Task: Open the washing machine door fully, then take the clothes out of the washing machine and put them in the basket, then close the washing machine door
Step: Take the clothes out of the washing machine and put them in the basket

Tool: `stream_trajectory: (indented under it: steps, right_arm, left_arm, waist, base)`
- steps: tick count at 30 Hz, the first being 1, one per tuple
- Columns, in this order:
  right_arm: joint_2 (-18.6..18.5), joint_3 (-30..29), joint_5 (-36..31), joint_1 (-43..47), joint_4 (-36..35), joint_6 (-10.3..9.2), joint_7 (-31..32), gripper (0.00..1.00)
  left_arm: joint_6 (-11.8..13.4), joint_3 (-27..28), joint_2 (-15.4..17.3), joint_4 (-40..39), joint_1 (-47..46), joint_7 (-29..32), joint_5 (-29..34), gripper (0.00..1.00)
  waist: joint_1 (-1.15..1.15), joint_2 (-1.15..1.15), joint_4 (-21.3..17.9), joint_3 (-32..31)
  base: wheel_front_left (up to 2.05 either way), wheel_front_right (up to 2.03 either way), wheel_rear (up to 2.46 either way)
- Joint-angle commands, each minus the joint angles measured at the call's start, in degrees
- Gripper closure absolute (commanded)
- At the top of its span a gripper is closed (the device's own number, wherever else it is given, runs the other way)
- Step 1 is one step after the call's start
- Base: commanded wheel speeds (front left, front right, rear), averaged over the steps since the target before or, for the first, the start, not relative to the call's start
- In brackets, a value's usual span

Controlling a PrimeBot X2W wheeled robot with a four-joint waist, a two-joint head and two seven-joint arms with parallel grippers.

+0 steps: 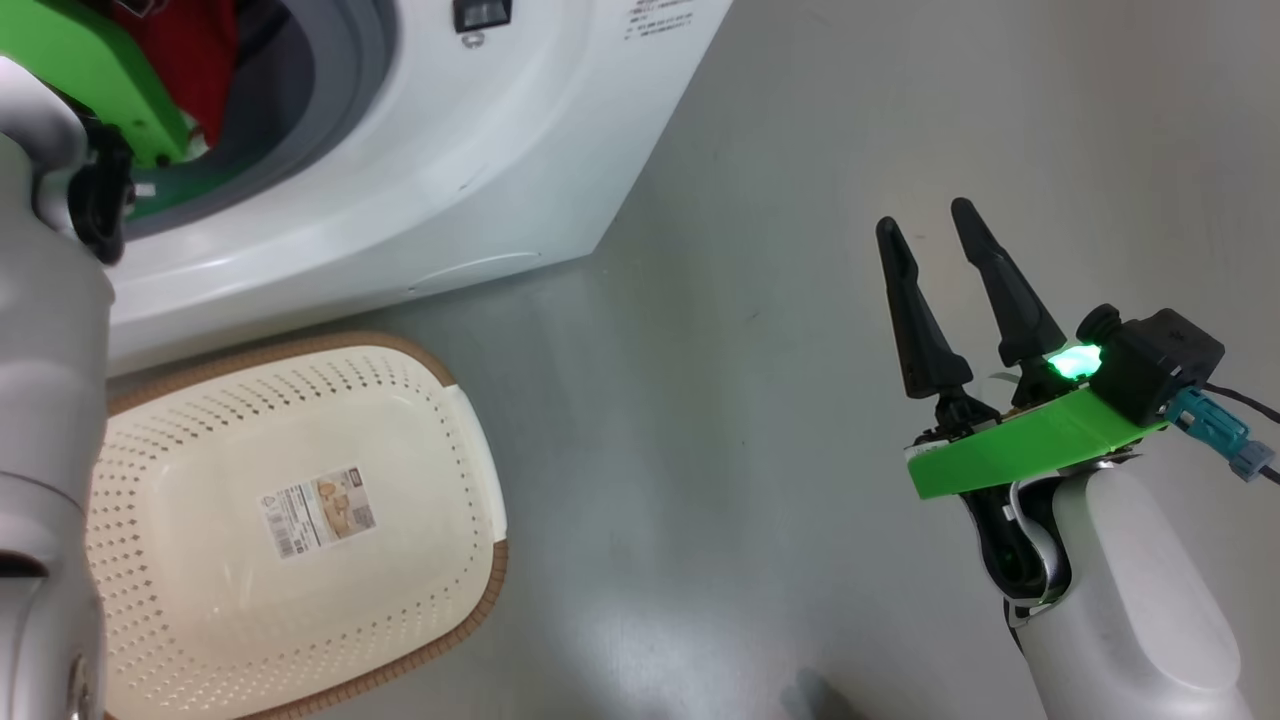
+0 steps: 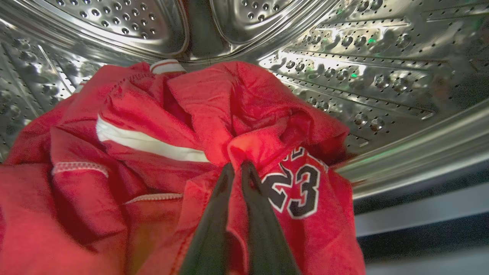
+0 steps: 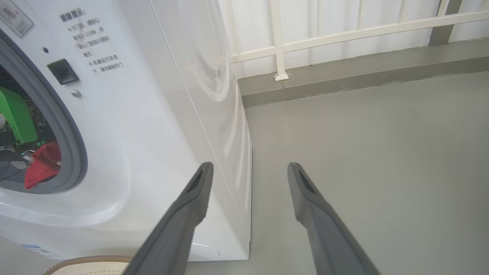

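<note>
**A:** Where is the left gripper (image 2: 237,165)?

**B:** It is inside the steel drum (image 2: 363,57) of the washing machine (image 1: 450,150). Its two dark fingers are pressed almost together, pinching a raised fold of the clothes (image 2: 153,126).

**A:** And the clothes themselves?

**B:** They are a bright red heap in the bottom of the drum, all of it inside the machine. One jersey shows the dark numerals 23 (image 2: 300,187), edged in white, just right of the fingers. A white stripe (image 2: 145,143) crosses the cloth to their left. In the head view a patch of red shows inside the grey rubber ring (image 1: 350,80), beside the left arm's green mount (image 1: 90,70).

**A:** The right gripper (image 1: 925,215)?

**B:** It is out over the grey floor (image 1: 750,400), well apart from the machine's front corner. Its fingers are spread wide.

**A:** The basket (image 1: 200,430)?

**B:** It is on the floor just in front of the washing machine, below the opening. It is cream and perforated, with a brown woven-look rim and a paper label (image 1: 318,512) on its bottom.

**A:** Anything behind?

**B:** In the right wrist view, a white railing (image 3: 344,34) runs along the wall beyond the machine.
</note>
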Motion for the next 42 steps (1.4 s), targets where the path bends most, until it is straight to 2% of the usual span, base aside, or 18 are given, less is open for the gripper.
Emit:
stream_trajectory:
  steps: [1, 16, 24, 34, 38, 42]
  right_arm:
    - [-0.33, 0.94, 0.11, 1.41, -1.09, 0.09, -0.68, 0.00]
    - [-1.76, 0.96, 0.29, 2.55, 0.46, 0.09, -0.68, 0.00]
    - [-3.23, 1.16, 0.79, 4.20, 1.29, 0.09, -0.68, 0.00]
    - [-4.33, 1.44, 1.44, 7.10, 2.46, 0.09, -0.68, 0.00]
    - [-4.62, 1.56, 1.57, 7.94, 2.85, 0.09, -0.68, 0.00]
    - [-5.10, 1.64, 1.72, 8.66, 3.20, 0.09, -0.68, 0.00]
  left_arm:
    - [-0.70, -0.26, 1.76, -1.52, 0.99, -1.95, 0.06, 1.00]
    - [-2.38, -3.61, -1.98, -4.63, 6.83, -12.62, -0.51, 1.00]
    - [-2.56, -6.52, -2.64, -10.10, 13.41, -16.41, -1.33, 1.00]
    - [-2.57, -8.95, -0.38, -22.41, 23.81, -17.11, -4.14, 1.00]
    - [-2.53, -8.82, 1.09, -30.27, 28.83, -17.15, -5.00, 1.00]
    - [-1.07, -8.63, 2.99, -40.24, 34.02, -15.56, -5.39, 1.00]
  waist:
    - [0.00, 0.00, 0.37, -1.27]
    - [0.00, 0.00, 4.82, -8.13]
    - [0.00, 0.00, 6.81, -13.17]
    - [0.00, 0.00, 9.03, -19.27]
    - [0.00, 0.00, 9.99, -21.13]
    - [0.00, 0.00, 11.00, -22.98]
  base:
    - [0.00, 0.00, 0.00]
    - [0.00, 0.00, 0.00]
    - [0.00, 0.00, 0.00]
    - [0.00, 0.00, 0.00]
    - [0.00, 0.00, 0.00]
    - [0.00, 0.00, 0.00]
